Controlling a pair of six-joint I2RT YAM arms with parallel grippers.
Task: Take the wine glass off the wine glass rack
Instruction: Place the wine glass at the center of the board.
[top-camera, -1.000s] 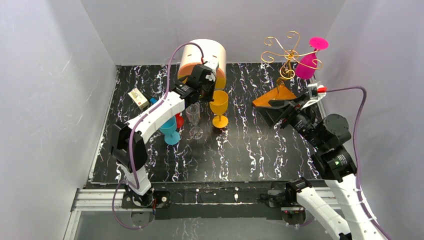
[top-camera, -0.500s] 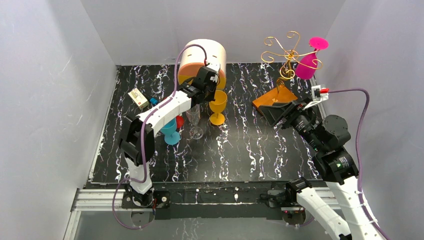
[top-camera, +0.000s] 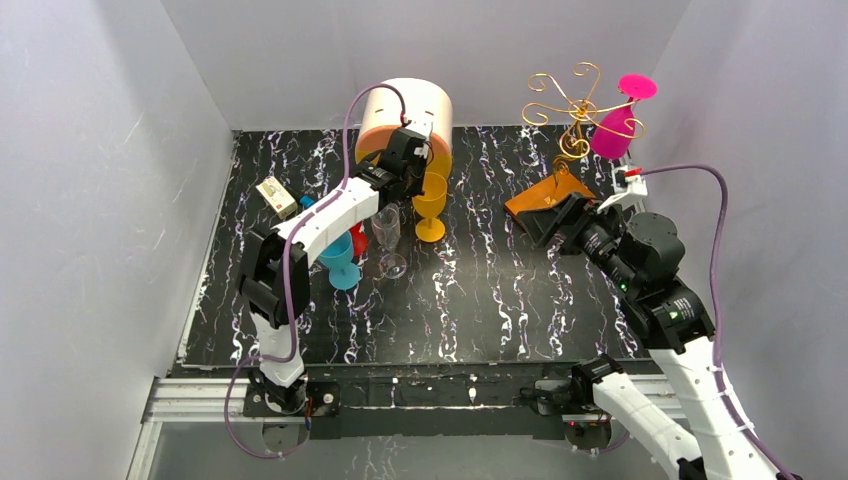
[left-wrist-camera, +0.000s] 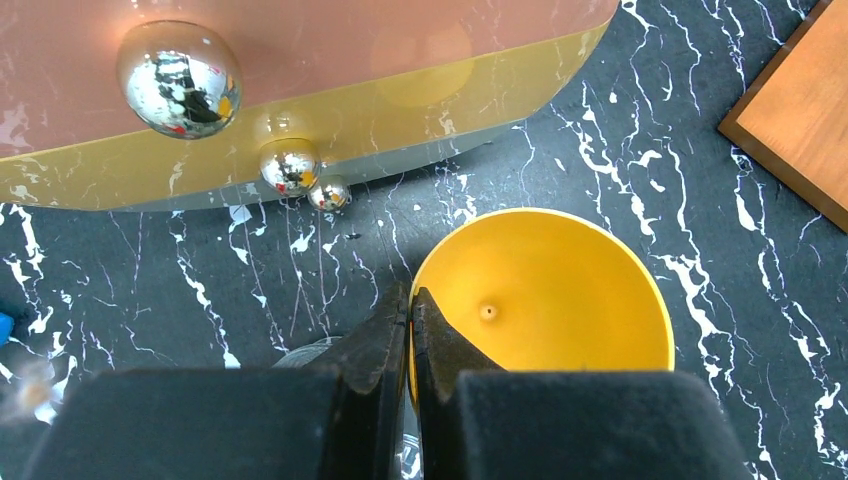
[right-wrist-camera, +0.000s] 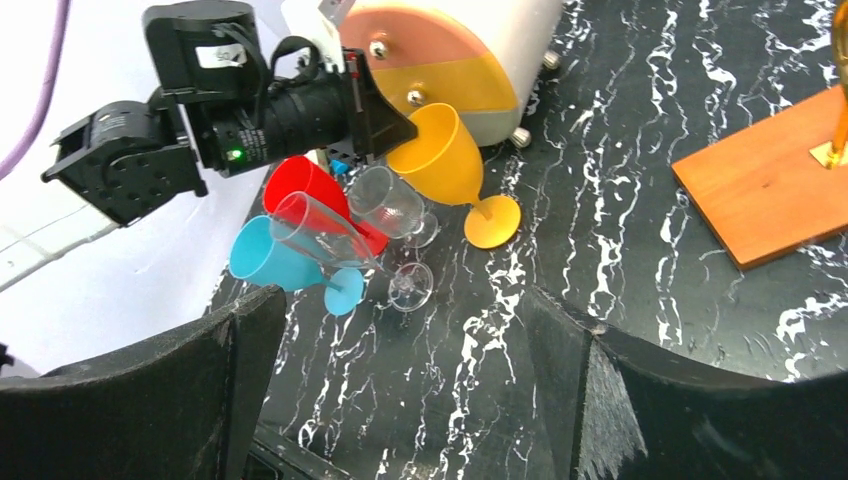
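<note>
Right pincer (top-camera: 550, 214) hangs with its fingers spread wide and nothing between them, well above the near left edge of the orange-brown base (top-camera: 548, 193) of the wine glass rack (top-camera: 573, 143). The wine glass (top-camera: 612, 128), bright pink, hangs upside down from a gold scroll arm on the rack's right side, foot up and bowl down. It lies behind the right pincer and off to its right, higher up and close to the right wall. The two are apart, with the rack's post between them. In the right wrist view the spread fingers frame the black marbled tabletop (right-wrist-camera: 600, 260); the pink glass is out of that view.

Left pincer (top-camera: 420, 175) is well apart from the wine glass, on the other side of the tabletop. It is clamped on the rim of a yellow goblet (top-camera: 430, 200) just in front of a round cream-and-orange drawer box (top-camera: 405, 110). The left wrist view shows one finger inside the bowl and the other outside, pressed together. Two clear glasses (top-camera: 387, 232), a blue glass (top-camera: 340, 258) and a red one stand close beside the goblet.
</note>
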